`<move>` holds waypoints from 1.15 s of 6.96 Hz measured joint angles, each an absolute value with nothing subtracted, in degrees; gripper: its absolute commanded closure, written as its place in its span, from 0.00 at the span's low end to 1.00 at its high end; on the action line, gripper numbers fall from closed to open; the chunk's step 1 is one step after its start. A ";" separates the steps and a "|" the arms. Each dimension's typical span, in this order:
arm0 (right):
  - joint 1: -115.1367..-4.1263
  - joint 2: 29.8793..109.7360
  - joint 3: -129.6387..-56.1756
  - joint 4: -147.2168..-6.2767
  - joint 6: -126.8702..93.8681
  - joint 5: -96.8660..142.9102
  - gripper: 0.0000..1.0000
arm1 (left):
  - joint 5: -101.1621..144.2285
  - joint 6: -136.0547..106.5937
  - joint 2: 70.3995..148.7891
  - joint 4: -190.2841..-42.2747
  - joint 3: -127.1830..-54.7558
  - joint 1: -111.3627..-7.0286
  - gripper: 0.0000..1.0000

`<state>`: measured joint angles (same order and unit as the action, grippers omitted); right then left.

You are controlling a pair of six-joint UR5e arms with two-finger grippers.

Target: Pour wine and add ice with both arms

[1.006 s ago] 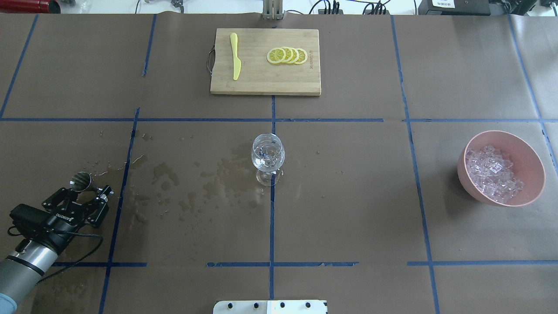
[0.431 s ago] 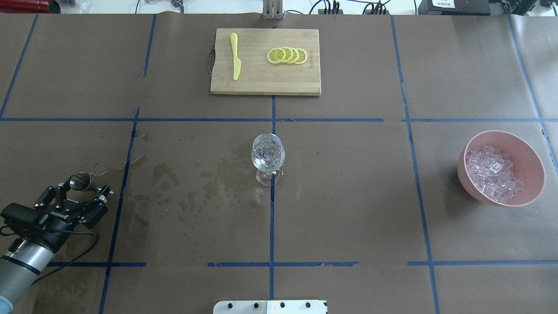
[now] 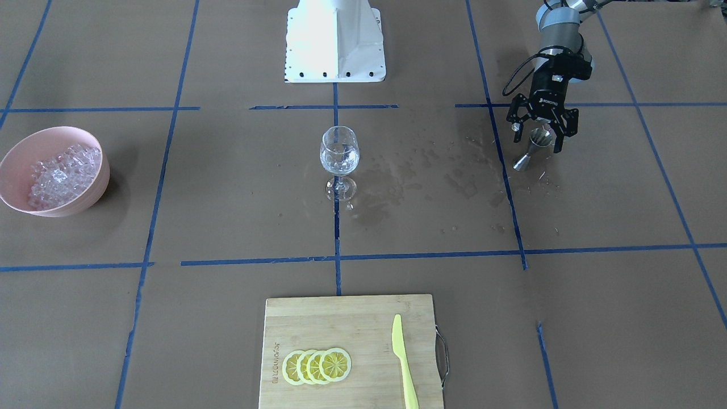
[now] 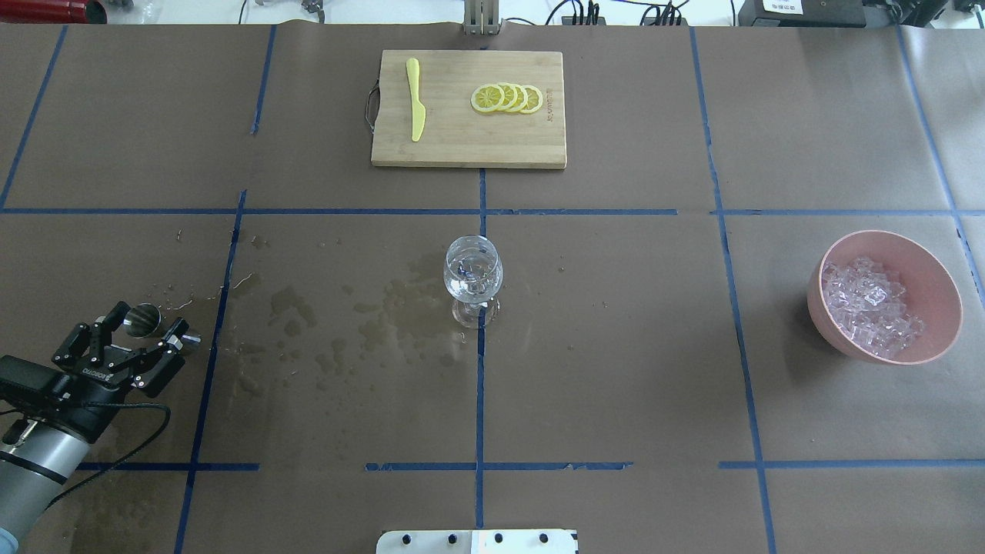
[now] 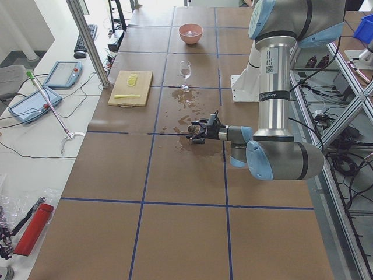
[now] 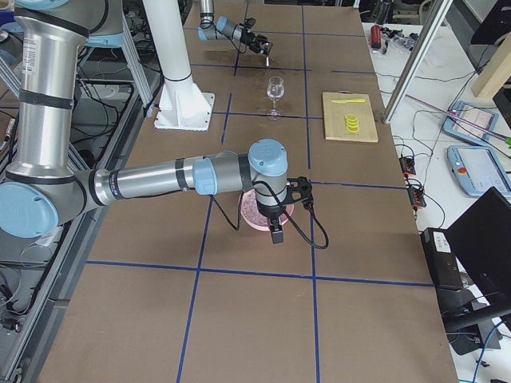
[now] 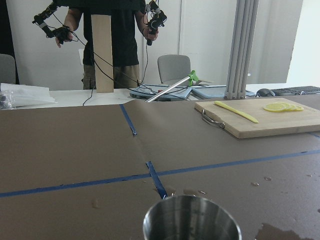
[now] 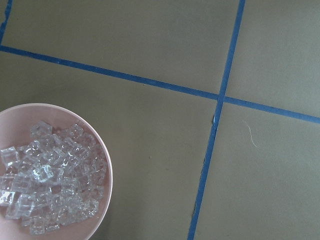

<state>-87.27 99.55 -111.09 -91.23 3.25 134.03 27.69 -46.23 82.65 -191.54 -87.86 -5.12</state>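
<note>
We judge the pouring done: the wine [image 4: 471,289] sits in the wine glass [image 4: 472,268] at the bench's middle, with spill marks [image 4: 385,315] on the paper beside it. The jigger [image 4: 143,318] stands near the bench's left end. The left gripper [image 4: 151,323] has its jaws wide on either side of the jigger, seemingly not touching it. Next comes the ice [image 4: 869,308], heaped in the pink bowl [image 4: 927,269] toward the right end. The right gripper [image 6: 276,236] hangs above and to one side of it, and its jaws stand wide open. It needs a sideways move over the bowl, then a descent into the heap.

Shiny metal jigger [image 4: 143,319], clear wine glass [image 4: 472,277] — matt brown paper [image 4: 616,346], wooden board [image 4: 469,131]
</note>
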 measured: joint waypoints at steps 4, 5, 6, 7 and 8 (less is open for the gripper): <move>-87.27 99.49 -111.10 -91.31 3.17 134.03 0.00 | 27.73 -37.33 82.05 -197.74 -92.60 -5.30 0.00; -87.28 99.49 -111.15 -91.30 3.17 134.03 0.00 | 27.91 -33.45 81.97 -200.64 -92.96 -5.45 0.00; -87.28 99.46 -111.17 -91.26 3.16 134.03 0.00 | 28.75 -31.07 81.80 -201.97 -93.36 -5.93 0.00; -87.27 99.38 -111.17 -91.24 3.16 134.03 0.00 | 31.07 -30.11 81.42 -202.19 -93.69 -7.48 0.00; -87.28 99.29 -111.10 -91.23 3.16 134.03 0.00 | 35.38 -29.35 80.78 -201.32 -93.86 -10.70 0.00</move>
<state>-87.28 99.29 -111.10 -91.23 3.16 134.03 35.38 -29.35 80.78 -201.32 -93.86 -10.70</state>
